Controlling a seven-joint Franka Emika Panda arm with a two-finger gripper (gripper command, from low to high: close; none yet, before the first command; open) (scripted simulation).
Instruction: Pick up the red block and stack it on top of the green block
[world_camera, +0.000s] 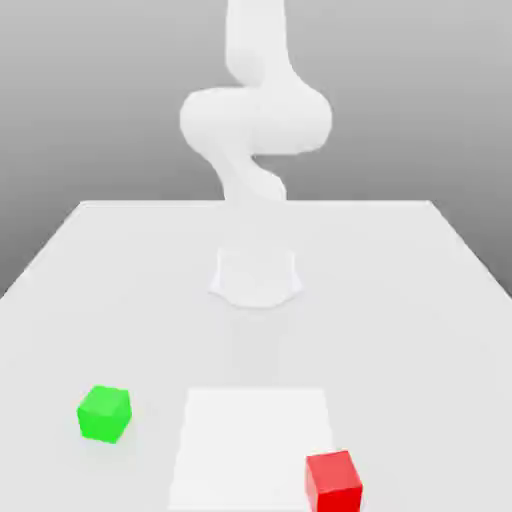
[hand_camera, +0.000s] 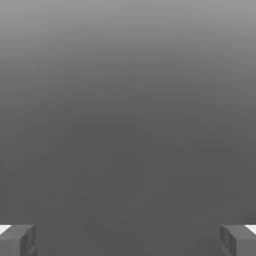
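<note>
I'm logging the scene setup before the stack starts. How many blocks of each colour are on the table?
Red block: 1
Green block: 1
Total: 2 blocks, standing apart on the white table, red toward the exterior view's right, green toward its left.

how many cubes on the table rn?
2. The green block sits near the front toward the exterior view's left; the red block sits at the front toward the exterior view's right, apart from it. The arm may hide others.

table (world_camera: 120, 280): white, flat | near edge: paler square patch (world_camera: 255, 430), possibly a mat
</note>
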